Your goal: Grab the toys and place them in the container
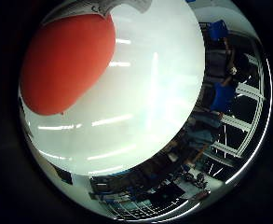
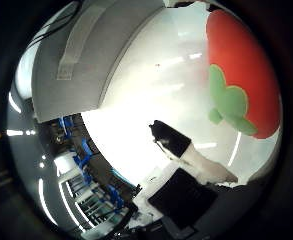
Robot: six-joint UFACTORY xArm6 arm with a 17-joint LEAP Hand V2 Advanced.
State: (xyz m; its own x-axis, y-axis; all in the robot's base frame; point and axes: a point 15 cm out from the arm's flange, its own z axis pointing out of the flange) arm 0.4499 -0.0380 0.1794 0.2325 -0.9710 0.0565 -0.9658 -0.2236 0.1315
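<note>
A plump red tomato toy [image 2: 246, 65] with a flat green leafy cap fills much of both palm views, so it sits close to the palm above the glossy white table [image 1: 145, 93], while whether the hand's [image 2: 186, 150] fingers grip it I cannot tell.

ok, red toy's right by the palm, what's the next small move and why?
Probably close the hand round the red tomato toy. The toy, with its green leaf patch, fills much of both palm views, so it is close to the palm. It lies on the glossy white table beside a grey fabric container. One fingertip shows beside the toy, but no contact is visible, so the grasp looks not yet made.
</note>
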